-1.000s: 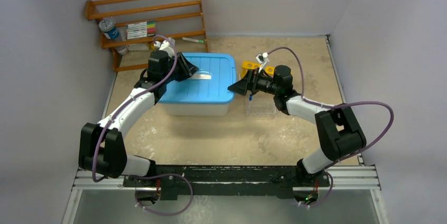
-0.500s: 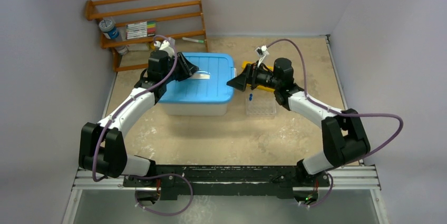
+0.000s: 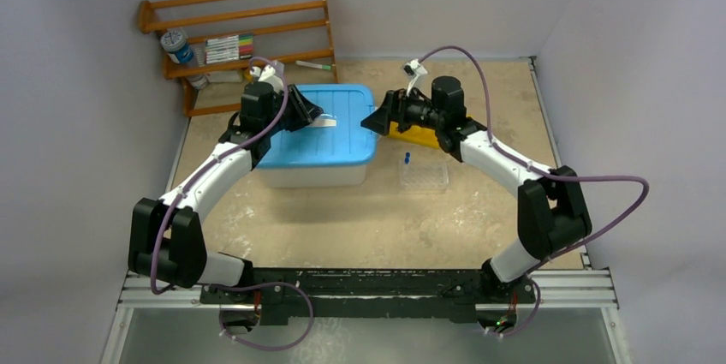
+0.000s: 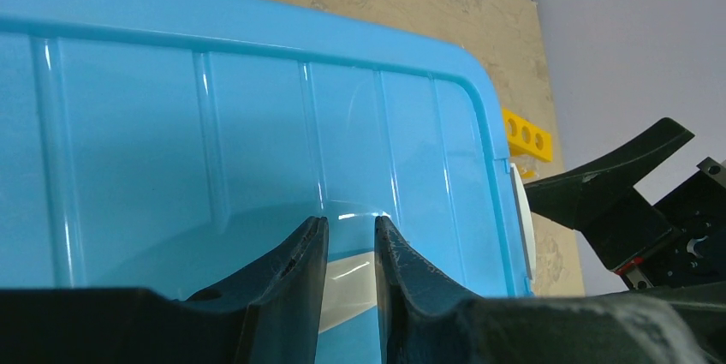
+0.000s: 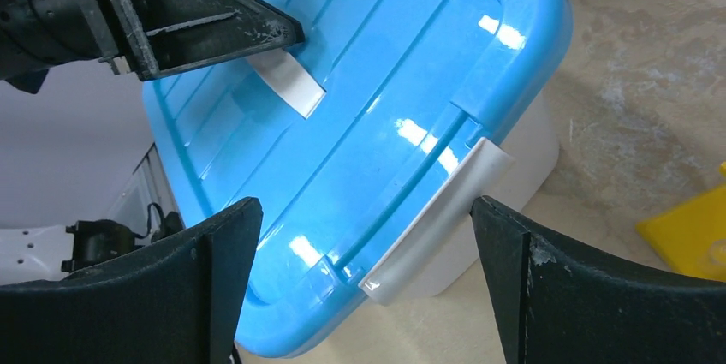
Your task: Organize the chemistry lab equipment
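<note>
A white bin with a blue lid stands mid-table. My left gripper is shut on the white handle in the middle of the lid, which also shows in the right wrist view as the handle. My right gripper is open at the bin's right end, with the white side latch between its fingers and untouched. A thin blue-ended tube stands at the corner of a clear rack, right of the bin.
A yellow holed block lies under my right wrist. The wooden shelf at the back left holds coloured markers, a blue-topped jar and a small bottle. Walls close in on both sides.
My right gripper has moved slightly back at the bin's right end, staying open. The left gripper keeps its hold on the lid handle.
</note>
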You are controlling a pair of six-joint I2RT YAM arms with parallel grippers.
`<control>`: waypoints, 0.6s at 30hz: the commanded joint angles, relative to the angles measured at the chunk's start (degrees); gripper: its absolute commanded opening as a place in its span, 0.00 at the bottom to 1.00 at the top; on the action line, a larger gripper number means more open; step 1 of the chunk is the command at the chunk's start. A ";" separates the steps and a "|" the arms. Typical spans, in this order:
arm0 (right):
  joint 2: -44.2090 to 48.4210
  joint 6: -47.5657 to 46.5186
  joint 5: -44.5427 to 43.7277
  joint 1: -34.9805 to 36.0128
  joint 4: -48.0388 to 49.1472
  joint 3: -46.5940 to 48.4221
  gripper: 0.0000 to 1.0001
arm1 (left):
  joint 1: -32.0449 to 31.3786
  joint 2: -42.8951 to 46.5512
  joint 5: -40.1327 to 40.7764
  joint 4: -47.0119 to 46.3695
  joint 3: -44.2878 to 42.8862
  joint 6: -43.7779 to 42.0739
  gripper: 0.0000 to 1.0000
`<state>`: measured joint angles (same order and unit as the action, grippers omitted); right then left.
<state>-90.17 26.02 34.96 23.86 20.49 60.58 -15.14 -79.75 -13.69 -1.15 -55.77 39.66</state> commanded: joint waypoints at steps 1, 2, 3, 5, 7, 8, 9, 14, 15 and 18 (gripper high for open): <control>-1.10 -3.99 -2.61 1.98 -5.27 4.48 0.93 | 0.02 -0.85 -0.79 3.08 1.48 -0.37 0.27; -1.26 -4.83 -4.13 2.36 -6.67 5.38 0.91 | 0.02 -0.85 -0.81 3.08 1.46 -0.37 0.27; -1.44 -5.82 -6.07 2.83 -8.55 6.37 0.90 | 0.02 -0.85 -0.74 3.13 1.47 -0.37 0.27; -1.94 -7.76 -9.10 3.68 -12.20 8.58 0.89 | 0.09 -0.97 -0.64 2.96 1.58 -0.37 0.27; -2.43 -8.92 -11.07 4.33 -14.67 10.03 0.85 | 0.02 -1.31 -0.83 2.87 1.57 -0.16 0.27; -2.57 -9.10 -11.64 4.51 -15.11 10.34 0.82 | 0.05 -1.43 -1.00 2.64 1.55 -0.01 0.27; -2.56 -9.14 -12.17 4.73 -15.75 10.73 0.79 | 0.03 -1.44 -1.19 2.48 1.54 0.06 0.27; -3.35 -10.15 -17.75 6.24 -21.15 13.85 0.48 | 0.02 -1.38 -1.03 2.47 1.55 0.06 0.27; -3.61 -10.44 -20.01 7.00 -22.86 14.99 0.38 | 0.02 -1.45 -0.99 2.47 1.48 0.06 0.27; -4.42 -11.12 -26.82 8.85 -27.75 18.38 0.19 | 0.02 -1.52 -0.98 2.40 1.49 0.07 0.27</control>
<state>-93.91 16.97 15.66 29.17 -0.62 73.76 -15.11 -79.92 -13.76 -1.93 -55.57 39.86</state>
